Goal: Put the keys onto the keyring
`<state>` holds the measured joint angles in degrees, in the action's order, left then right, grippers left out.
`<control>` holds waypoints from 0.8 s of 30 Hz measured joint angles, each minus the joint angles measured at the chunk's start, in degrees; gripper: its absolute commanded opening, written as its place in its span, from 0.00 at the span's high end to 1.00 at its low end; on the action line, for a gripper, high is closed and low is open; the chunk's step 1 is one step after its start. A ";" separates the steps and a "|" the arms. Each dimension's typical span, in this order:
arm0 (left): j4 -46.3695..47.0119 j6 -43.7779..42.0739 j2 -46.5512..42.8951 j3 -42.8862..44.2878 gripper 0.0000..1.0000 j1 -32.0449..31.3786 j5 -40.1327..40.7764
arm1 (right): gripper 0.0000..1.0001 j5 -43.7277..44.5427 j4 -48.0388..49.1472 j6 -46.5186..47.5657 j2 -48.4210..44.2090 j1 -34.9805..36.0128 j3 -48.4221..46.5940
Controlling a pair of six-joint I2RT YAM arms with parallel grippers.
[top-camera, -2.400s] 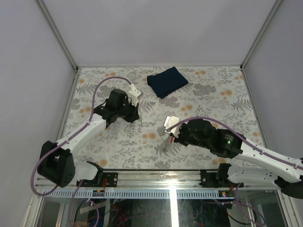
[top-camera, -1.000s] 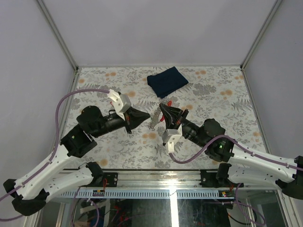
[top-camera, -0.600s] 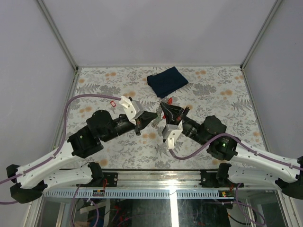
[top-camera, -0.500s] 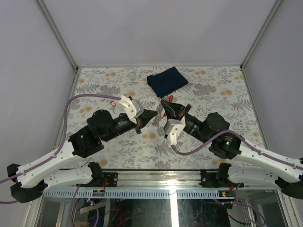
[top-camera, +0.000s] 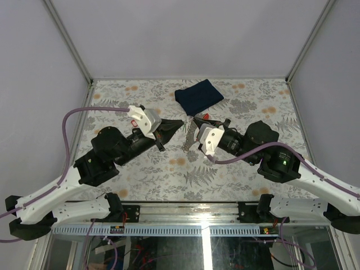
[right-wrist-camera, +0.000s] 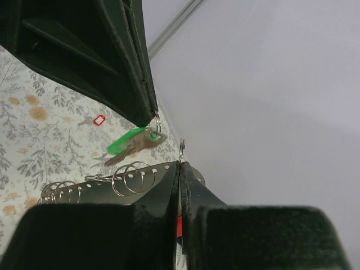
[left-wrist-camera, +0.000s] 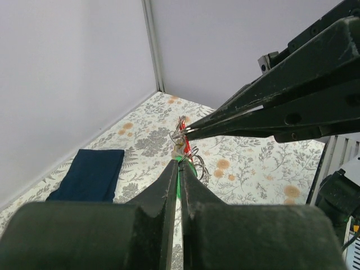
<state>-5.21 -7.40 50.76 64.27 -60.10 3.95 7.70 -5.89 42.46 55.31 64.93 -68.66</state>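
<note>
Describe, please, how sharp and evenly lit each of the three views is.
Top external view: soft, even light, sharp, though the keyring is too small to resolve. Left wrist view: the left end effector is dark and blurred up close. Right wrist view: the green key is fairly crisp, the right end effector soft.

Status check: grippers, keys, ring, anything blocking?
Left gripper shut on green-headed metal key. Right gripper shut on thin silvery keyring with red tag. Tips close, midair, key not yet on. Nothing between them.
</note>
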 measured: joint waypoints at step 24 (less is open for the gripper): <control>-2.21 0.00 2.56 1.55 1.00 -1.01 1.03 | 1.00 6.29 -5.42 -1.55 2.93 3.72 -2.75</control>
<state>-7.42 -7.40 53.32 65.82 -61.10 4.97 14.00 -11.31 40.91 58.24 68.64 -71.42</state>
